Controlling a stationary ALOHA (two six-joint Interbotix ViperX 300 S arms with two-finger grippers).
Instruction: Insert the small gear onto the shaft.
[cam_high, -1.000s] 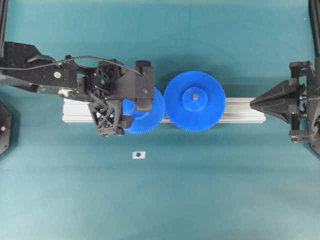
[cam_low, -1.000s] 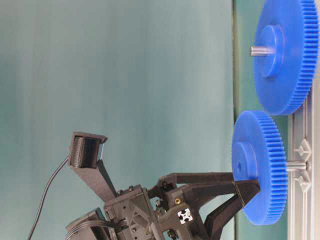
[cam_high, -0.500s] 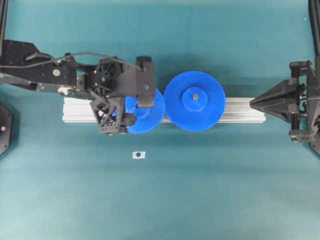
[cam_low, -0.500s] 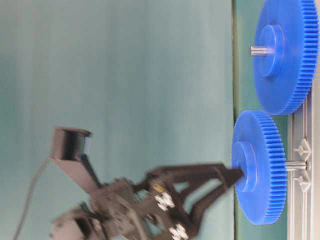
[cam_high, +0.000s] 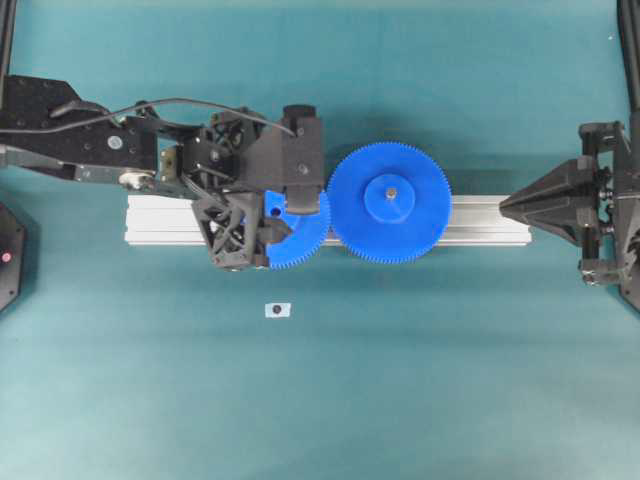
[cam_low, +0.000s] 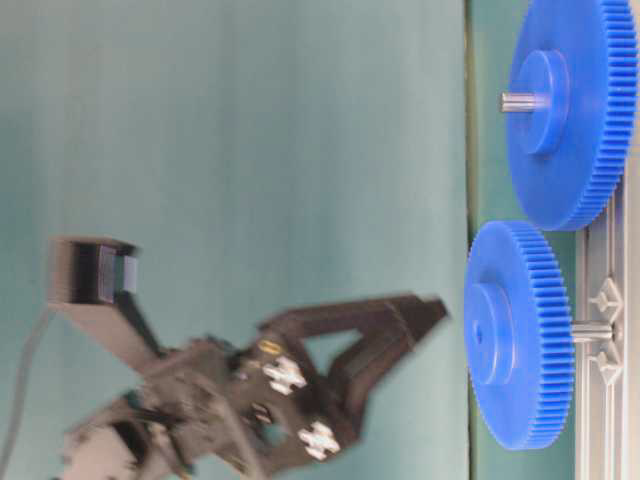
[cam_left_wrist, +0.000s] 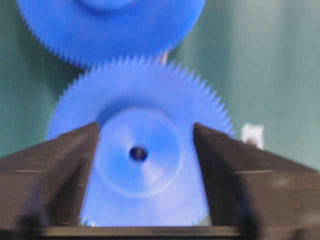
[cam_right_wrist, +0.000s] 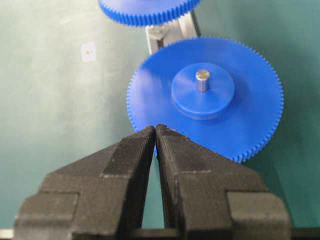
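From overhead my left gripper (cam_high: 275, 222) hides the small gear (cam_high: 300, 235) at nine o'clock of the big gear (cam_high: 390, 203), while table-level shows jaws apart, clear of it; right gripper (cam_right_wrist: 155, 131) pinched together.

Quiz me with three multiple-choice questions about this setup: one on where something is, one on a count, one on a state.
1. Where is the small gear?
A. flat on the bare tabletop
B. lifted high in the air
C. over the silver rail, beside the larger gear

2. How many blue gears are there?
A. one
B. two
C. three

3. The right gripper is:
A. shut, holding nothing
B. wide open
C. shut on a gear

Answers: C, its teeth sit a little higher than the larger gear's above the rail; B, the overhead view shows two toothed discs; A, its wrist view shows the fingertips pressed together with nothing between.
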